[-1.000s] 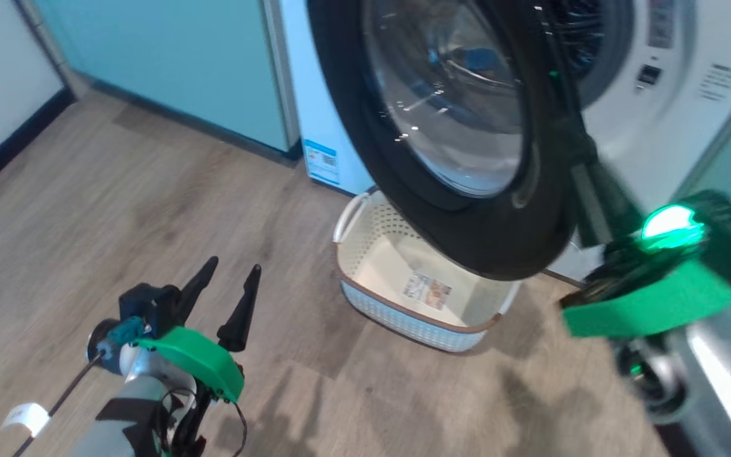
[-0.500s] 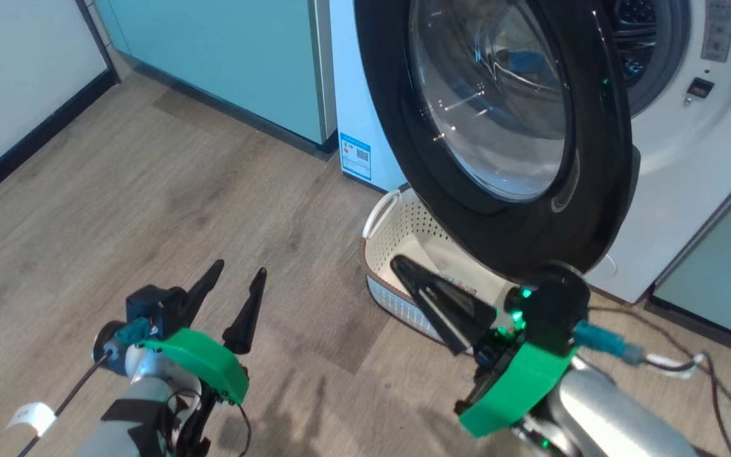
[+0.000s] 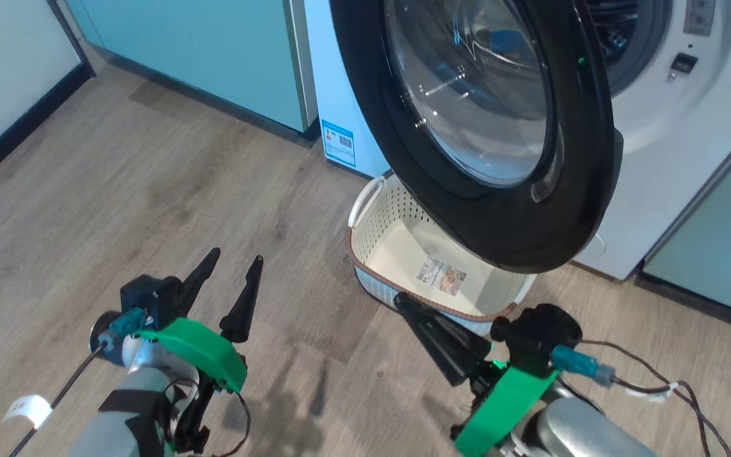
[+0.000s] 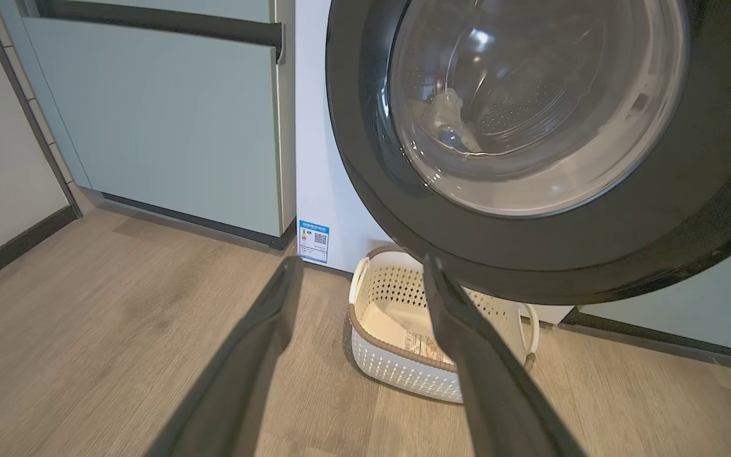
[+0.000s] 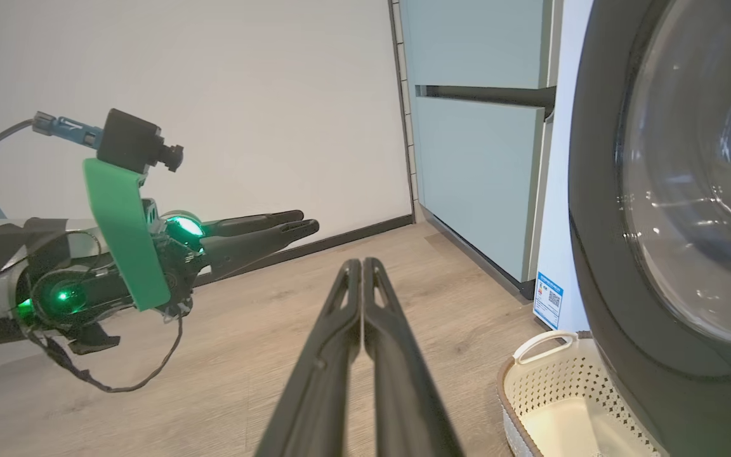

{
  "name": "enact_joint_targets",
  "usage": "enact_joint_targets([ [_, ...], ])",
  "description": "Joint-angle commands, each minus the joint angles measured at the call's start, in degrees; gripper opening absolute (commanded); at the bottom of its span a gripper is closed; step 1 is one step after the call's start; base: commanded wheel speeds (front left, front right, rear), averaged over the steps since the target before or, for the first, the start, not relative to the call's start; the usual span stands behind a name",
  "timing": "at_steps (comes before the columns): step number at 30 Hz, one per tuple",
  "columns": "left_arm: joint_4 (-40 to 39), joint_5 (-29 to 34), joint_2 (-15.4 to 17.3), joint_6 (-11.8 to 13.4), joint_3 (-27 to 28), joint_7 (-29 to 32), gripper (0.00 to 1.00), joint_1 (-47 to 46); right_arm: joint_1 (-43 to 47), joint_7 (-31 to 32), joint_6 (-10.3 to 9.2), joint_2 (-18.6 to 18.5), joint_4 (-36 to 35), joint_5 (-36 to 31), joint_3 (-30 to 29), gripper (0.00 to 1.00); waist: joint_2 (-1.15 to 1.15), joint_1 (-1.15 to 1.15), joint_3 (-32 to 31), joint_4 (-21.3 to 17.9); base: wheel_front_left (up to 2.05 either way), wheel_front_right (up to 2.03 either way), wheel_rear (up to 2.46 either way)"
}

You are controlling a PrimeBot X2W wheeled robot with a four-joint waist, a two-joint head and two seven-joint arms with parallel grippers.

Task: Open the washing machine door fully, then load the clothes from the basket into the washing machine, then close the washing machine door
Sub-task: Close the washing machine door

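Note:
The washing machine door (image 3: pixel 499 209) stands partly swung out from the white washing machine (image 3: pixel 664 133), hanging over the basket (image 3: pixel 381 219). The cream basket sits on the floor and holds only its bottom label. Through the door's glass, the left wrist view shows the clothes (image 4: pixel 451 124), pale cloth with a blue bit, against the drum's perforated steel. My left gripper (image 3: pixel 235 256) is open and empty, left of the basket. My right gripper (image 3: pixel 400 298) is shut on nothing, its tip at the basket's near rim. The right wrist view shows its fingertips (image 5: pixel 353 263) pressed together.
Pale-green cabinets (image 3: pixel 213 57) flank the machine on the left, with another (image 3: pixel 721 241) on the right. A white wall with dark skirting (image 3: pixel 4 76) runs along the far left. Wood floor (image 3: pixel 118 190) lies open between the wall and the basket. A cable (image 3: pixel 657 381) trails from my right wrist.
My right arm has dropped from the door's edge to low beside the basket. The head view shifted as well. The left arm has stayed put, still open.

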Motion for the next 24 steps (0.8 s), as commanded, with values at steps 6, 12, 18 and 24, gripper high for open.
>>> enact_joint_targets([
  [6,-2.1,-0.1,1.1,-0.1,2.3,-0.4,1.0,-4.4,-4.1,-0.4,0.26,1.7,0.5,-0.9,-2.6,0.0,0.0,0.0,2.6,-1.3,0.0,0.0,0.0],
  [12,-2.4,0.2,0.8,-0.1,2.5,-0.4,1.0,-5.4,-6.1,-0.4,0.26,3.0,3.2,-2.2,-7.3,0.0,0.0,0.0,5.3,-3.0,0.0,0.0,0.0],
  [18,-2.9,0.3,0.5,-0.1,2.4,-0.4,1.0,-6.5,-8.2,-0.4,0.26,4.0,5.1,-3.7,-11.2,0.0,0.0,0.0,7.7,-4.3,0.0,0.0,0.0],
  [24,-3.2,0.4,0.1,-0.1,2.0,-0.4,1.0,-8.0,-10.2,-0.4,0.26,4.4,7.2,-4.5,-16.0,0.0,0.0,0.0,9.7,-4.4,0.0,0.0,0.0],
])
